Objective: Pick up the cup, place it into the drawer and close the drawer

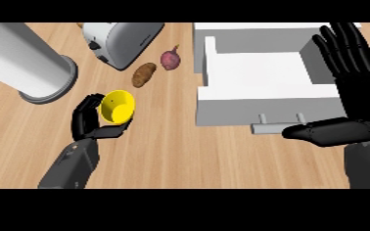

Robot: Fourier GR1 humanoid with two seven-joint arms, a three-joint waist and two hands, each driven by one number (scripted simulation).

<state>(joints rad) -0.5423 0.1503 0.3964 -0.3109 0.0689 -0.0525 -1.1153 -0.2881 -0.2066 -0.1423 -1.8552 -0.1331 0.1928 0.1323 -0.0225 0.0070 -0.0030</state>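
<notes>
Yellow cup (118,106) near-left on the tabletop (173,147), tipped: mouth faces up and toward the viewer, axis leaning right. Left robot hand (92,120) curled round it; fingers hide its left wall and base. White drawer (269,80) open at right, handle (278,126) near side, partly covered by the right robot hand (345,78), fingers spread straight. Toaster (119,41) and grey cylinder (33,66) cut off at the far edge.

Counter (217,156): light wood, visible grain, matt. Toaster (119,41) and cylinder (33,63): smooth brushed-looking grey metal. Cup (118,106): glossy yellow plastic; drawer (267,85): plain matt white.
</notes>
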